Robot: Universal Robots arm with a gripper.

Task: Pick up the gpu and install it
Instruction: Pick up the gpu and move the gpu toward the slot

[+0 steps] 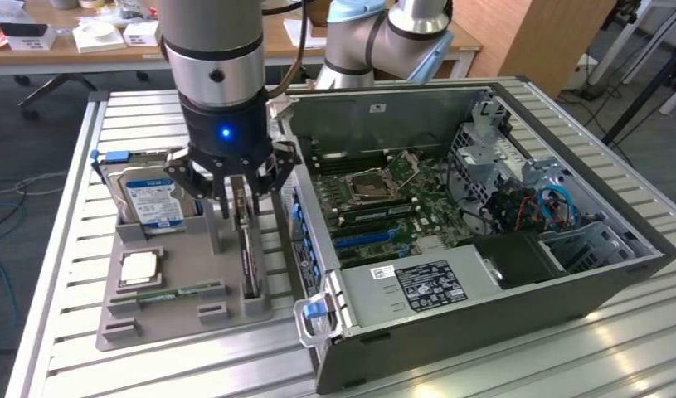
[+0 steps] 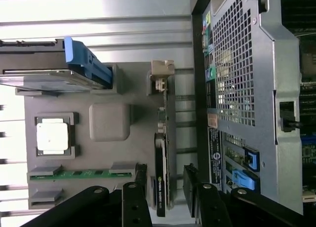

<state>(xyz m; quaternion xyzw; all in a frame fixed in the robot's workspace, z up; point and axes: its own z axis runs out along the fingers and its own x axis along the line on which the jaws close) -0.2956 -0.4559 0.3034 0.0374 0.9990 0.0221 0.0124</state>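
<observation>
**A:** Where is the gpu [image 1: 250, 265] [image 2: 161, 163]?

**B:** It stands on its long edge in a slot of the grey tray [image 1: 161, 322], left of centre in the exterior view. It is just beside the outer wall of the open computer case [image 1: 559, 286], not inside it

**A:** And the gripper [image 1: 238, 211] [image 2: 165, 180]?

**B:** It hangs straight over the card with its black fingers [image 2: 140, 180] partly open. In the wrist view one finger sits on each side of the card's thin edge, with a gap showing on both sides, so nothing is pinched

**A:** What else is on that tray?

**B:** A hard drive [image 1: 155, 199] with a blue and white label stands upright at the tray's far end, in the left-centre of the exterior view. Below it in that frame lies a square processor chip [image 1: 138, 267], and below that a green RAM stick [image 1: 182, 292] stands on its long edge

**A:** And the case?

**B:** It fills the right half of the exterior view, lying on its side, with the motherboard [image 1: 376, 195] exposed near the centre. Tray and case both rest on a slatted metal table [image 1: 66, 249]
</observation>
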